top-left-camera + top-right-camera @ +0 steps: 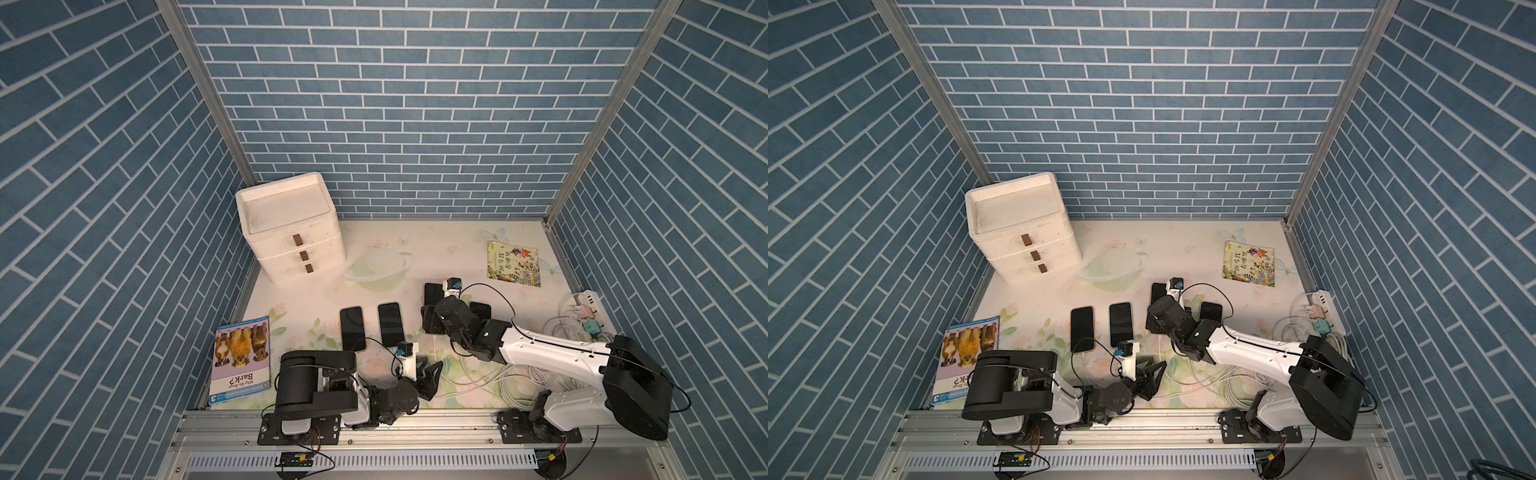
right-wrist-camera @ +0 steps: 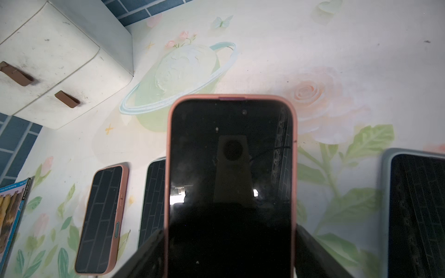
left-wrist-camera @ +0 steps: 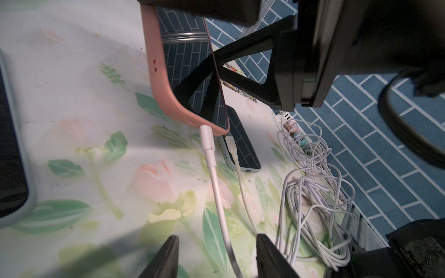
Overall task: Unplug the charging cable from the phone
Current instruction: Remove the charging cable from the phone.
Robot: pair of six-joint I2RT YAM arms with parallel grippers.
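Note:
My right gripper (image 2: pixel 230 238) is shut on the phone (image 2: pixel 228 180), a black-screened handset in a pink case. One finger presses each long side, and the phone is held tilted up off the table. In both top views its far end (image 1: pixel 432 293) (image 1: pixel 1158 293) shows beyond the right wrist. The white charging cable (image 3: pixel 218 187) is plugged into the phone's lower edge by its plug (image 3: pixel 207 139). It runs down between the fingers of my left gripper (image 3: pixel 218 237), which is open with a gap on each side of the cable. That gripper (image 1: pixel 430 372) sits low near the table's front.
Two phones (image 1: pixel 352 328) (image 1: pixel 390 323) lie left of the held one. A teal-cased phone (image 3: pixel 240 149) with its own cable lies to the right. Coiled white cables (image 1: pixel 519 378) lead to a power strip (image 1: pixel 590 301). A white drawer unit (image 1: pixel 286 224) and books (image 1: pixel 241 357) (image 1: pixel 514 264) are further off.

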